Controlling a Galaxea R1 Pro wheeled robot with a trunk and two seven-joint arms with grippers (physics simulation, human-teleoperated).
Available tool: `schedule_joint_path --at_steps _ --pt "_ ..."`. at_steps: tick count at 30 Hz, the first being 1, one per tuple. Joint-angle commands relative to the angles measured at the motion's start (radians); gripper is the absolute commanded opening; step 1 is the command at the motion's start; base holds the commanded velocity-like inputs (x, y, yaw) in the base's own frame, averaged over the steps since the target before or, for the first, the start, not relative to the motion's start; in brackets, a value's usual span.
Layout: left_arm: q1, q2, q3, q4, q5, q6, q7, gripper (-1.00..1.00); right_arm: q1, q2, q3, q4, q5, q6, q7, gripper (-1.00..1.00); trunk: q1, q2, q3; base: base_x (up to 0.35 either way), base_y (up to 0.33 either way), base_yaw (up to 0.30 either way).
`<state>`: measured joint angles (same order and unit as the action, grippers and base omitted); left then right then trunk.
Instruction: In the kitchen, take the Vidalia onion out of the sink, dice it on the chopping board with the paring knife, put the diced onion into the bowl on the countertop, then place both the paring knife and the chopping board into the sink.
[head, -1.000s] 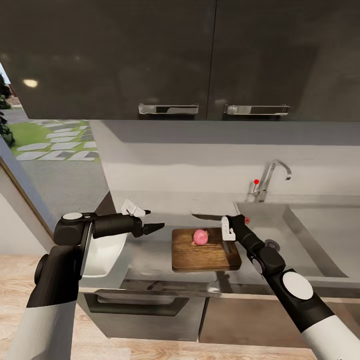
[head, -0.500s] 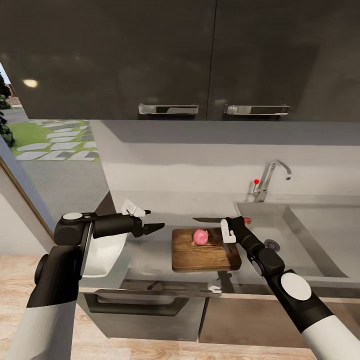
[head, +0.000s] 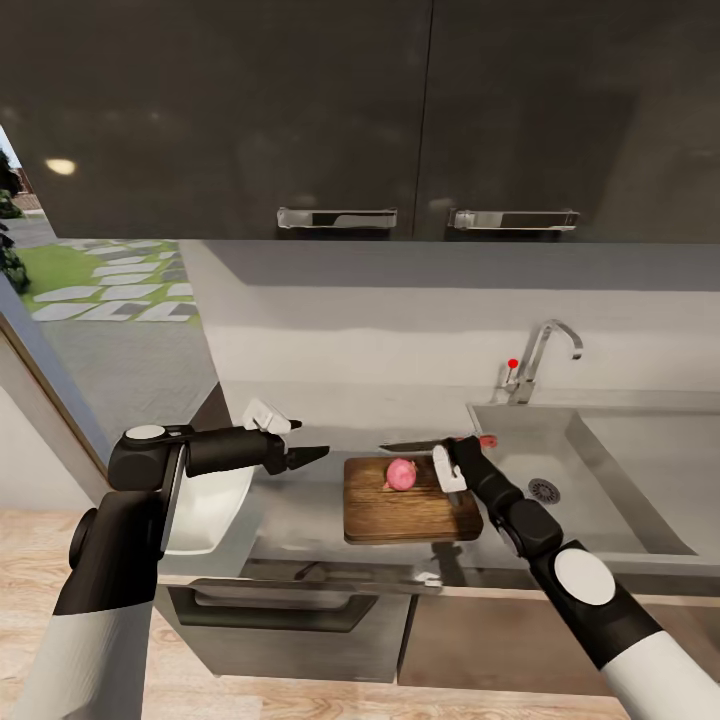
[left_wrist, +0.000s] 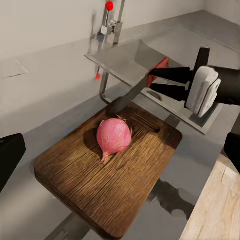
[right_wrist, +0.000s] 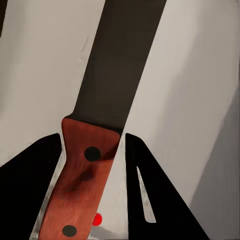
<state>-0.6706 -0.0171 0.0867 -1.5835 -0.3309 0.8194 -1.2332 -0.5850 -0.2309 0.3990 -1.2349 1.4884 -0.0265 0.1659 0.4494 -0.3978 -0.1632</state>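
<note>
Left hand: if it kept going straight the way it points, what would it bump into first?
Probably the onion on the chopping board: the left hand points across the countertop toward it. It may sit higher, though, and pass above, meeting the paring knife instead.

The left arm (head: 150, 480) hides most of the bowl (head: 215, 510).

My gripper (right_wrist: 92, 165) clamps the paring knife (right_wrist: 100, 135) by its red handle, dark blade reaching out over the grey worktop (right_wrist: 190, 75).

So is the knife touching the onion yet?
Apart. The left wrist view shows the knife blade held above and behind the onion, with board visible between them.
</note>
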Motion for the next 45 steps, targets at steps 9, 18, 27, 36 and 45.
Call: schedule_joint_path --at_steps 9,18,27,36,45 --pt "-0.001 -0.001 0.002 -0.001 -0.01 0.009 -0.01 1.0 -0.001 -0.001 0.012 -0.002 0.103 -0.004 0.003 -1.0 0.001 -0.002 -0.002 0.0 0.0 0.0" --pt "-0.001 -0.002 -0.006 -0.001 -0.01 0.009 -0.011 1.0 -0.001 -0.001 0.013 -0.003 0.105 -0.009 0.003 -1.0 0.001 -0.002 -0.002 0.0 0.0 0.0" --pt "-0.001 -0.001 -0.007 -0.001 -0.01 0.011 -0.011 1.0 -0.001 -0.001 0.014 -0.003 0.106 -0.009 0.003 -1.0 0.001 -0.002 -0.002 0.0 0.0 0.0" --pt "-0.001 -0.002 -0.007 -0.001 -0.01 0.012 -0.011 1.0 -0.001 -0.001 0.014 -0.003 0.106 -0.009 0.003 -1.0 0.001 -0.002 -0.002 0.0 0.0 0.0" --pt "-0.001 -0.006 -0.008 -0.001 -0.01 0.017 -0.011 1.0 -0.001 -0.001 0.014 -0.003 0.106 -0.009 0.003 -1.0 0.02 -0.037 -0.018 0.0 0.0 0.0"
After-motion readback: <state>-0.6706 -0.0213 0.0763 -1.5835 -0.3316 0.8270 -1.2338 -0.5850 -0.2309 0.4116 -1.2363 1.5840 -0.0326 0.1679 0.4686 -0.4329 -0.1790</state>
